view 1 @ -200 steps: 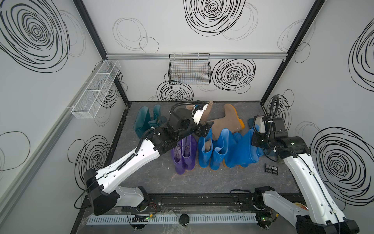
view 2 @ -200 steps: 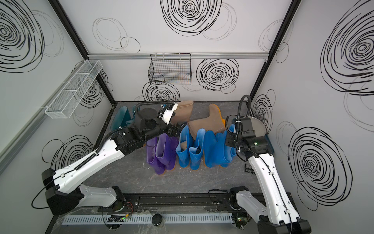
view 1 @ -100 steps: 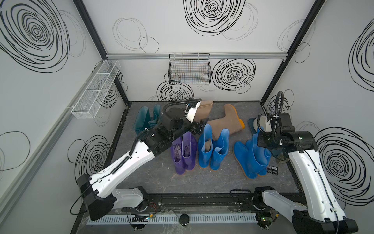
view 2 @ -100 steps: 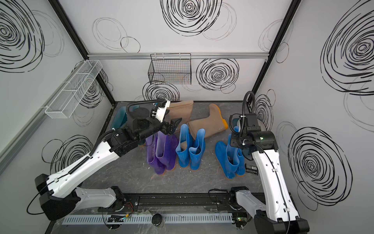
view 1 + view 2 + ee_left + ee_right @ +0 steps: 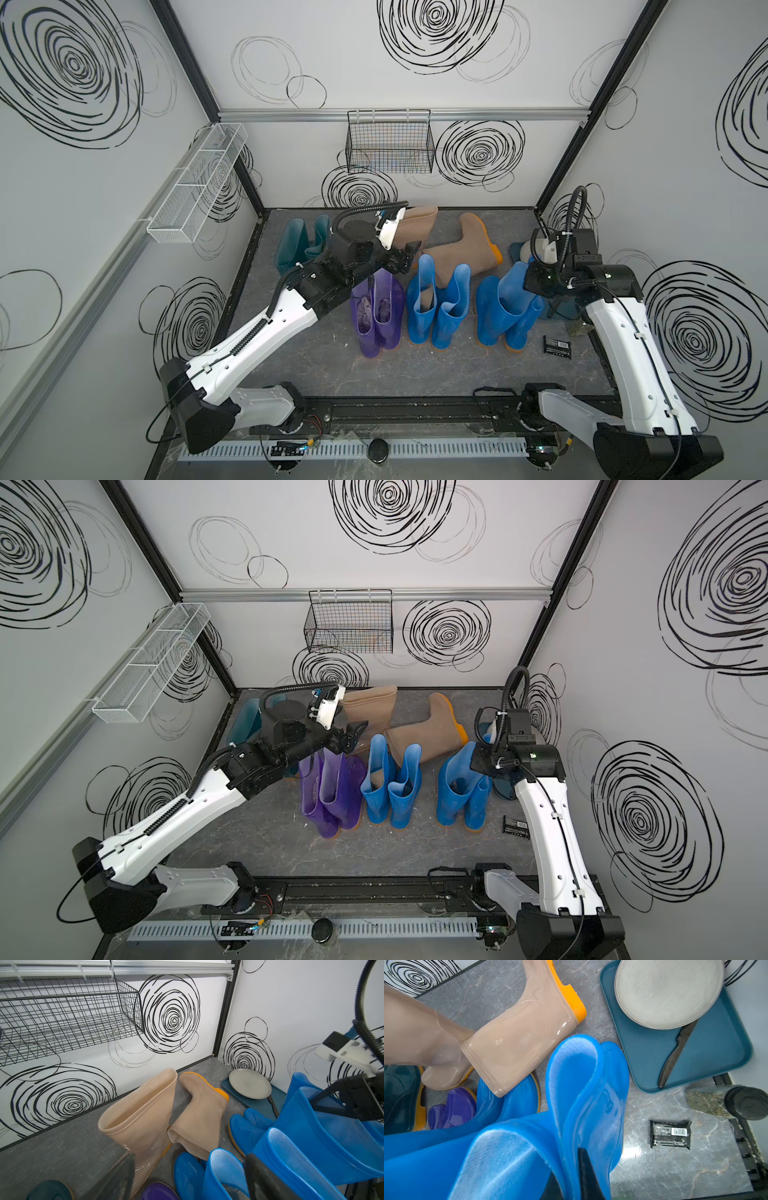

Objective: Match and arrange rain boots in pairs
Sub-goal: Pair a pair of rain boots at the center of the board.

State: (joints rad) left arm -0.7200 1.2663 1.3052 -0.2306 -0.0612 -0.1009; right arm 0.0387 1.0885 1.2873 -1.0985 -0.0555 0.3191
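The right claw (image 5: 533, 286) is pinching the cuff of the rightmost blue boot (image 5: 515, 309), upright beside its blue mate (image 5: 487, 316) on the table (image 5: 316, 365); the left claw (image 5: 406, 259) hangs spread above the purple pair (image 5: 376, 316), near the standing tan boot (image 5: 415, 222); the other tan boot (image 5: 461, 253) lies on its side.

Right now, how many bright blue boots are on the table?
4. The middle blue pair stands right of the purple pair; the right blue pair stands beyond it, near the tray, with the fingers of the right gripper shut on its rim. None appears hidden.
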